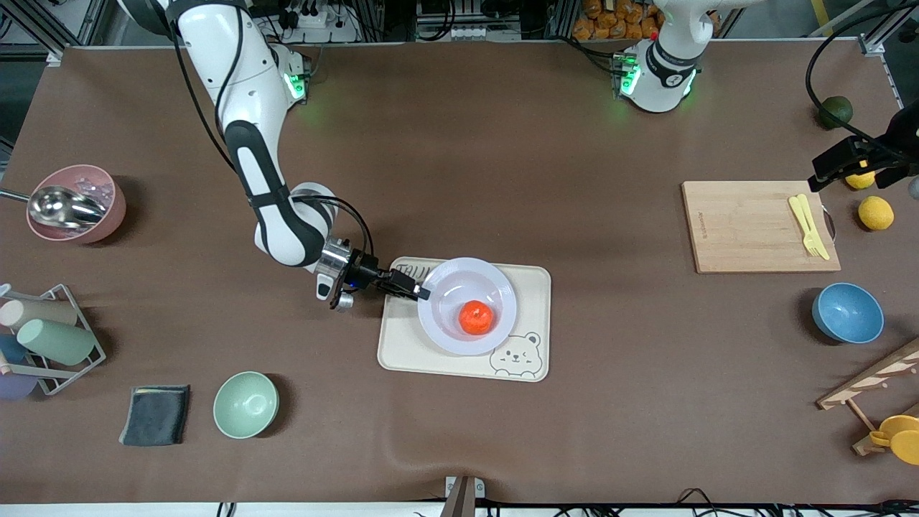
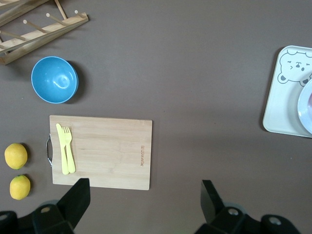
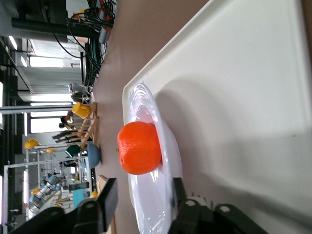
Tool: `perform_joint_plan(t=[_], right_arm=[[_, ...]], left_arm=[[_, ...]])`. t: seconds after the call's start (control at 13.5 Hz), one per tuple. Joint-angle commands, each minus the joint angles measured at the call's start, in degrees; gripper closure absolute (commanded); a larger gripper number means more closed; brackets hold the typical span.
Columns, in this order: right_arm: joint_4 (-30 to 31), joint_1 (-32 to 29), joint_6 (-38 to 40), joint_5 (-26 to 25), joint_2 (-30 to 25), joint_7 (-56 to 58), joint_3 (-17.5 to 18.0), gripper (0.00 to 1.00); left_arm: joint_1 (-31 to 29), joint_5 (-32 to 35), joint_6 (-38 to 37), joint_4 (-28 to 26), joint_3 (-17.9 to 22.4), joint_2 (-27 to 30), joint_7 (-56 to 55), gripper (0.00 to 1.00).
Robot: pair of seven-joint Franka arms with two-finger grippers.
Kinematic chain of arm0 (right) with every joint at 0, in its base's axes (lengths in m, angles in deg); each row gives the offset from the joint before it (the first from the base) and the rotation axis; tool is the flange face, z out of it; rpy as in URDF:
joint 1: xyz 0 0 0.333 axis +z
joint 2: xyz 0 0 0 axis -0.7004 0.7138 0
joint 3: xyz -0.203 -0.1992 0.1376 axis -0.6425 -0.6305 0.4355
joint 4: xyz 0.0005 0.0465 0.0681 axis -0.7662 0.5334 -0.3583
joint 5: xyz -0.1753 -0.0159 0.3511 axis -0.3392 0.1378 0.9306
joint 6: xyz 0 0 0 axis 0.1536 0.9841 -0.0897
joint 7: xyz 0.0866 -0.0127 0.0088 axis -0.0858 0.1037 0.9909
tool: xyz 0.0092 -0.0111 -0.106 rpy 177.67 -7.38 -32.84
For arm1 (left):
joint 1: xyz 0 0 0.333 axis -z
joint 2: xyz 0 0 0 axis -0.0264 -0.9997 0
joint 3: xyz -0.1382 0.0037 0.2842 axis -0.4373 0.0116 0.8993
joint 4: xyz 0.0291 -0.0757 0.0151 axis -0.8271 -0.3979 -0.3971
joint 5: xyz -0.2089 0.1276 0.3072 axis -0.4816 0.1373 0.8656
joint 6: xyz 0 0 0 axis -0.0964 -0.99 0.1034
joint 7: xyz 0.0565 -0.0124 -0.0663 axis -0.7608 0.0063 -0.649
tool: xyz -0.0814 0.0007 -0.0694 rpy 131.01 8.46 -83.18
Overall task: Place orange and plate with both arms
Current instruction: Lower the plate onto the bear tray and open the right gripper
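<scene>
The lavender-white plate [image 1: 495,276] lies on the cream bear tray [image 1: 535,287] in the middle of the table. The orange [image 1: 475,317] sits in the plate. My right gripper [image 1: 413,289] is low at the plate's edge toward the right arm's end; its open jaws straddle the rim, one finger above it and one below. The right wrist view shows the orange [image 3: 140,147], the plate [image 3: 151,204] and the gripper [image 3: 142,200]. My left gripper [image 1: 854,169] is open and empty, up over the table beside the cutting board [image 1: 754,226]; its own view [image 2: 144,200] shows bare table between the fingers.
Yellow fork and knife [image 1: 809,226] lie on the board. Lemons [image 1: 876,213], a dark green fruit [image 1: 836,111], a blue bowl [image 1: 847,312] and a wooden rack [image 1: 872,380] are at the left arm's end. A mint bowl [image 1: 245,404], grey cloth [image 1: 156,414], cup rack [image 1: 50,337] and pink bowl [image 1: 75,203] are at the right arm's end.
</scene>
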Motion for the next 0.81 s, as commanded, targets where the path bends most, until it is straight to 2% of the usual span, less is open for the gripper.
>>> perform_joint_plan(t=[0.0, 0.15, 0.22, 0.52, 0.67, 0.74], right_arm=[[-1.42, -2.56, 0.14, -4.06, 0.60, -0.48, 0.77, 0.00], [-1.51, -2.39, 0.14, -4.41, 0.42, -1.36, 0.69, 0.00], [-1.60, -2.56, 0.14, -6.50, 0.25, -2.75, 0.68, 0.00], [-3.53, -4.06, 0.22, -25.29, -3.61, -24.77, 0.60, 0.00], [-4.06, -5.02, 0.57, -30.50, -5.11, -30.26, 0.51, 0.00], [-4.06, -5.55, 0.84, -31.30, -5.55, -30.80, 0.51, 0.00]], left_arm=[[-0.30, -0.98, -0.12, 0.75, 0.22, -0.04, 1.29, 0.00], [-0.31, -0.98, -0.12, 0.75, 0.22, -0.04, 1.29, 0.00], [-0.22, -0.98, -0.12, 0.75, 0.22, -0.04, 1.29, 0.00], [-0.39, -1.07, -0.12, 0.84, 0.22, 0.05, 0.76, 0.00], [-0.39, -0.90, -0.12, 0.84, 0.22, 0.14, 0.50, 0.00], [-0.39, -0.81, -0.12, 0.84, 0.31, 0.14, 0.50, 0.00]])
